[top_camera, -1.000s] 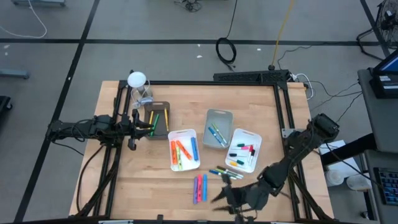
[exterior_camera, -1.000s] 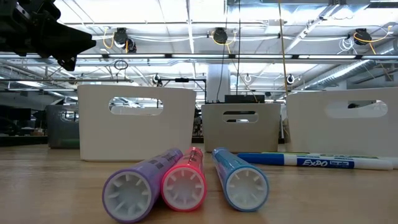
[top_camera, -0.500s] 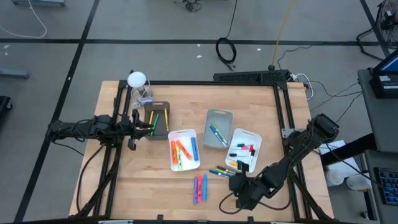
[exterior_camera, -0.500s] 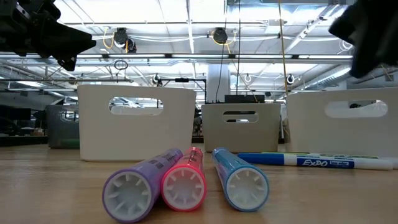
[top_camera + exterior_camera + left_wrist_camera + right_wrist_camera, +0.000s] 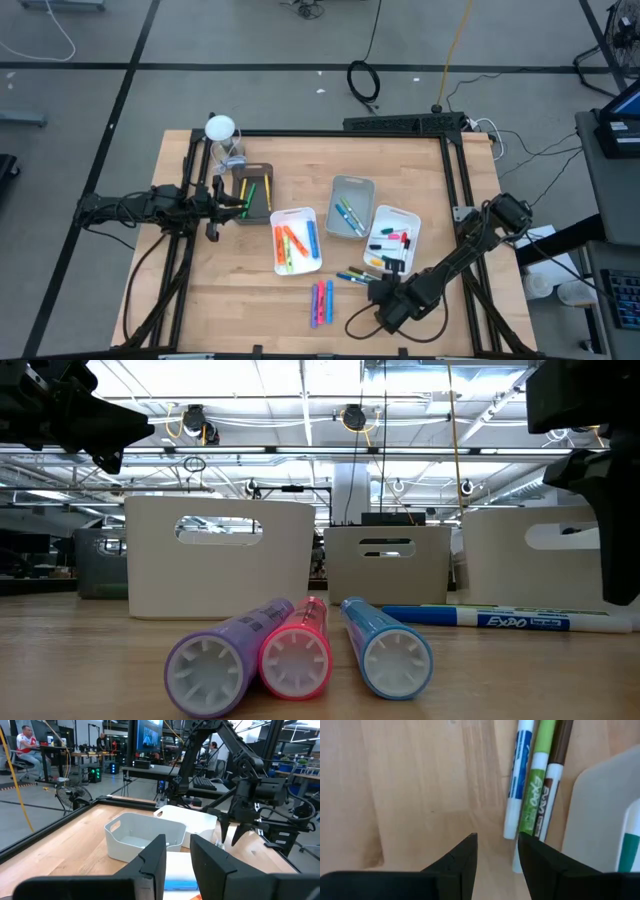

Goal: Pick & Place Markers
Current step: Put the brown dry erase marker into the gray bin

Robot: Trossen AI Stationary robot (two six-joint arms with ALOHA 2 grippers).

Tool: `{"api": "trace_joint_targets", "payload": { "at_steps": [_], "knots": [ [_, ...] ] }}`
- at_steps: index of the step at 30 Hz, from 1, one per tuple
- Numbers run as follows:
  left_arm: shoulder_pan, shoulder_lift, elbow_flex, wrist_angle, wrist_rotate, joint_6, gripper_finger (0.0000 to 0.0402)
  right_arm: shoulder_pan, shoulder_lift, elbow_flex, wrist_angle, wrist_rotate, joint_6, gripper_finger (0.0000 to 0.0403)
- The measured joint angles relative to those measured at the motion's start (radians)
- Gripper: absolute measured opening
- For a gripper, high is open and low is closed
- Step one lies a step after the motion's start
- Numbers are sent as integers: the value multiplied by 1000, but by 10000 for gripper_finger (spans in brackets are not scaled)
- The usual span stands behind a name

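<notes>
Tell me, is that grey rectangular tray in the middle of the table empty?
Not empty. The grey rectangular tray holds a few slim markers, blue and green, lying slantwise on its floor in the high view.

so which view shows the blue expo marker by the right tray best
The right wrist view: the blue marker lies large on the bare wood beside a green marker, a brown marker and the tray. The low view shows its side and printed label. In the high view it is a tiny streak. The left wrist view does not show it clearly.
</notes>
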Motion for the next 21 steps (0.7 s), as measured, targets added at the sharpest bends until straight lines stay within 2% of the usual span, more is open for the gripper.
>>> {"api": "trace_joint_targets", "payload": {
  "at_steps": [11,21],
  "knots": [
    [0,0,0,0,0,0,90,-29,-1,0,-96,0,-1,132],
    [0,0,0,0,0,0,90,-68,-1,-39,-79,-3,-59,132]
  ]
}}
